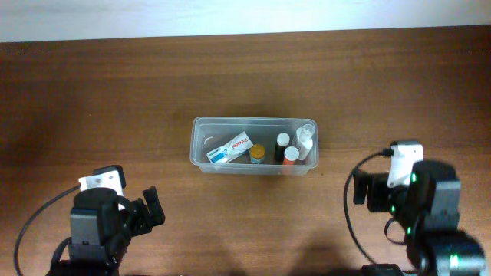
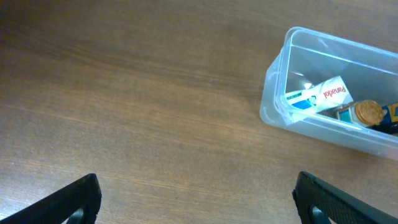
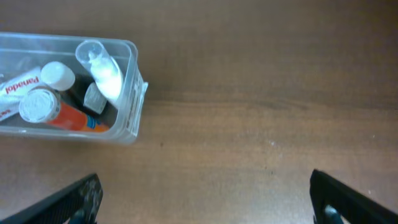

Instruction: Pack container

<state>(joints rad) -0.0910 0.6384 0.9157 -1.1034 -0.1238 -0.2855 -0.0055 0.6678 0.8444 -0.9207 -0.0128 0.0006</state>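
The clear plastic container point(image 1: 201, 132) stands at the table's middle. It holds a white Panadol box point(image 1: 231, 147), a gold-capped jar point(image 1: 257, 153), a black bottle with a white cap point(image 1: 282, 142), an orange bottle point(image 1: 291, 156) and a small clear bottle point(image 1: 305, 138). The container also shows in the left wrist view point(image 2: 277, 74) and in the right wrist view point(image 3: 127, 93). My left gripper point(image 2: 196, 202) is open and empty over bare table, front left of the container. My right gripper point(image 3: 205, 199) is open and empty, front right of it.
The wooden table point(image 1: 115, 100) runs to a white wall strip at the far edge. Both arm bases sit at the near corners, the left point(image 1: 100, 222) and the right point(image 1: 422, 207).
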